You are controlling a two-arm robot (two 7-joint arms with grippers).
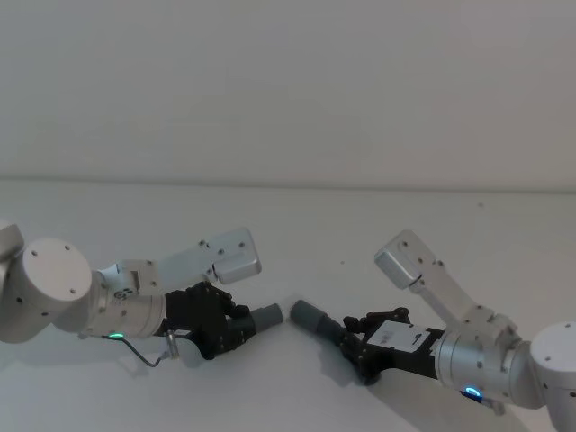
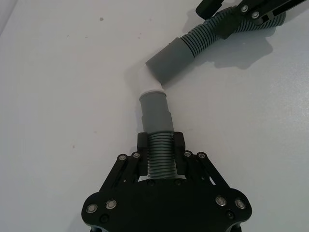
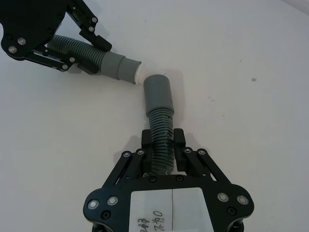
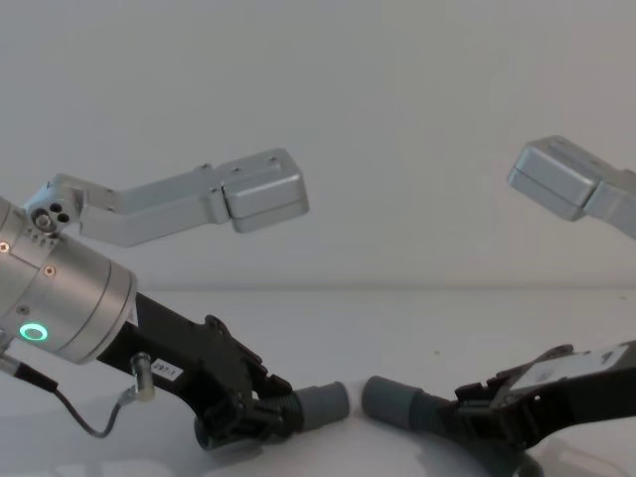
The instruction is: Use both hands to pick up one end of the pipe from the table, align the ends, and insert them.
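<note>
Grey cuffs meet at an angle over the table: left gripper and right gripper each pinch a ribbed hose piece; alignment and insertion remain

head: looked down from above at the table | chest: low, faced across it toward the wall | wrists: close behind each gripper's fingers | shared: the two meeting cuffs mid-table
</note>
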